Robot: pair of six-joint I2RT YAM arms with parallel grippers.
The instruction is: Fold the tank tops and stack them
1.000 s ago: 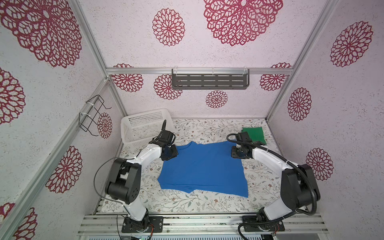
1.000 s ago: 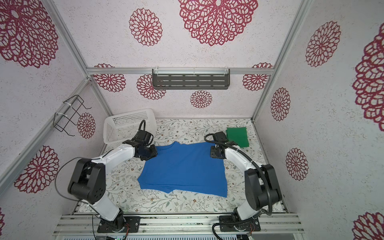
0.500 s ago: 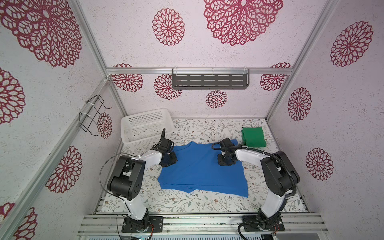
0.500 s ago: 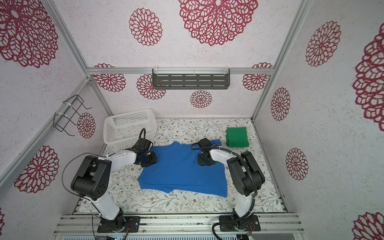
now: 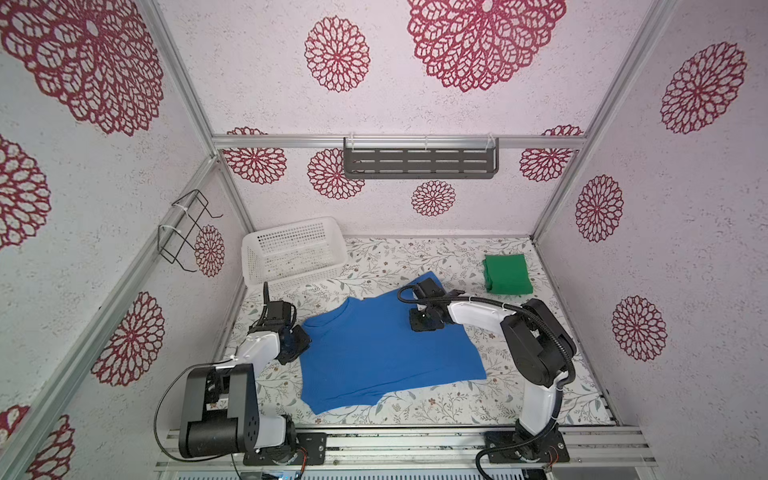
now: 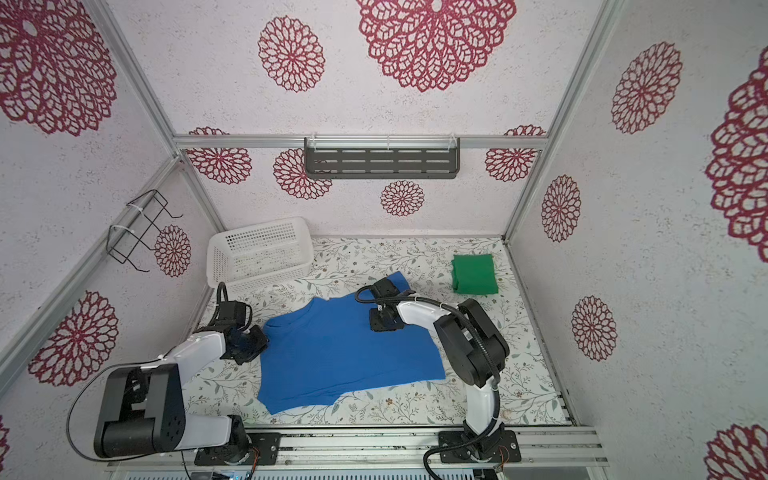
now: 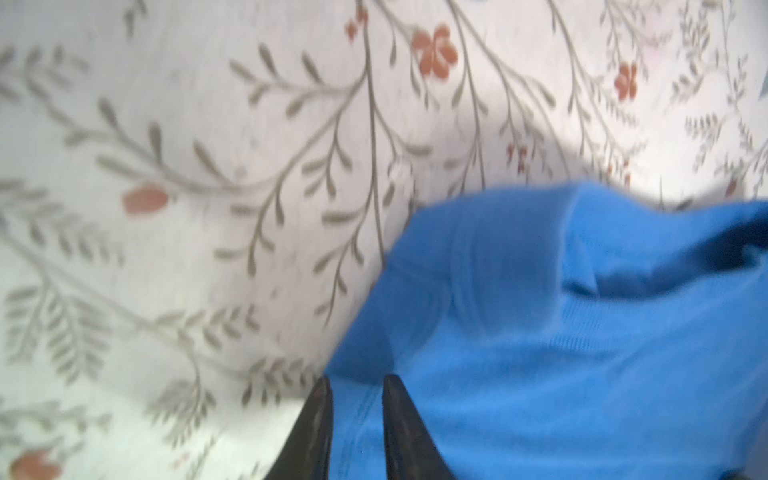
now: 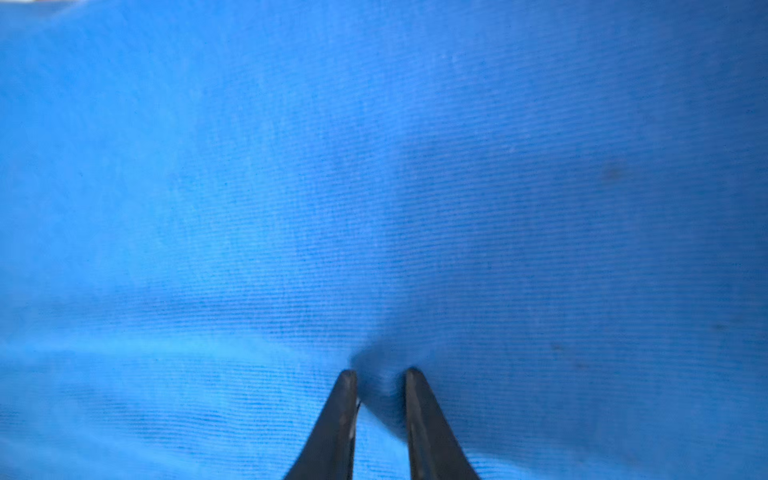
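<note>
Left gripper [image 7: 357, 380]: fingers [image 7: 318, 419] nearly together, a narrow gap, with the hem edge of the blue tank top [image 7: 561, 353] pinched between the tips. In both top views it sits at the left-hand edge of the blue top, in front of the white basket [image 5: 253, 266] on the robot's side.

Right gripper [image 8: 380, 372]: fingers [image 8: 338, 419] also close together, with a small dark pucker of blue cloth nipped between the tips. In a top view the right gripper [image 5: 422, 323] is down on the top's far portion, to the right of the basket and nearer the robot than it. A corner of blue cloth shows just behind the wrist.

Blue tank top [image 5: 386, 353] is spread mostly flat on the floral table [image 5: 457, 409], in front and to the right of the basket, not touching it.

Green tank top [image 5: 508, 274] is folded into a small square, far right of the basket near the back wall, well apart from the blue one and from both grippers.
</note>
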